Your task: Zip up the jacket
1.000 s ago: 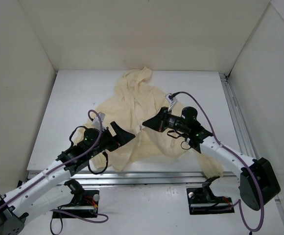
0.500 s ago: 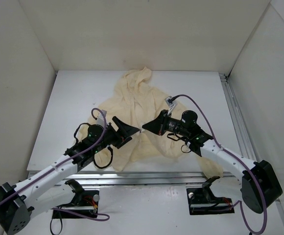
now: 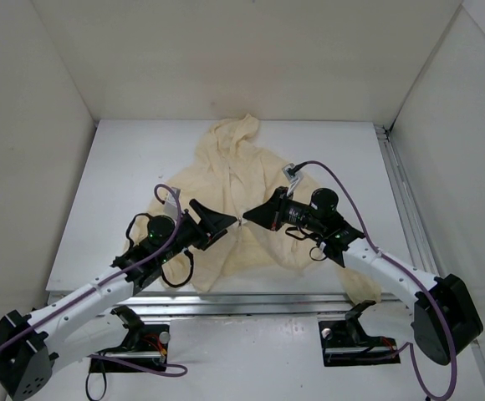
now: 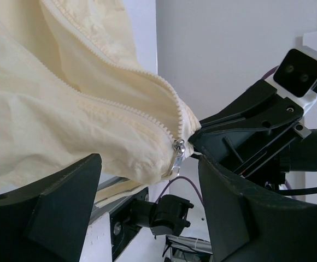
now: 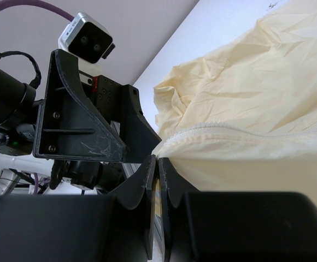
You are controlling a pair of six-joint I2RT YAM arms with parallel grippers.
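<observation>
The pale yellow-cream jacket (image 3: pixel 226 180) lies on the white table, hood at the far end, its lower front lifted between the two arms. My right gripper (image 3: pixel 247 217) is shut on the jacket's bottom edge beside the zipper; in the right wrist view (image 5: pixel 158 164) the fabric (image 5: pixel 257 125) is pinched at the fingertips. My left gripper (image 3: pixel 224 227) is open, facing the right one. In the left wrist view the small metallic zipper pull (image 4: pixel 177 155) hangs at the bottom of the zipper teeth (image 4: pixel 125 114), between my spread left fingers (image 4: pixel 54 207), touching neither.
White enclosure walls stand on all sides. A metal rail (image 3: pixel 259 301) runs along the table's near edge, with the arm bases (image 3: pixel 142 342) below it. A purple cable (image 3: pixel 343 188) loops over the right arm.
My left gripper has moved forward and to the right, closing on the right gripper and the zipper end. The right gripper has stayed in place, still holding the jacket.
</observation>
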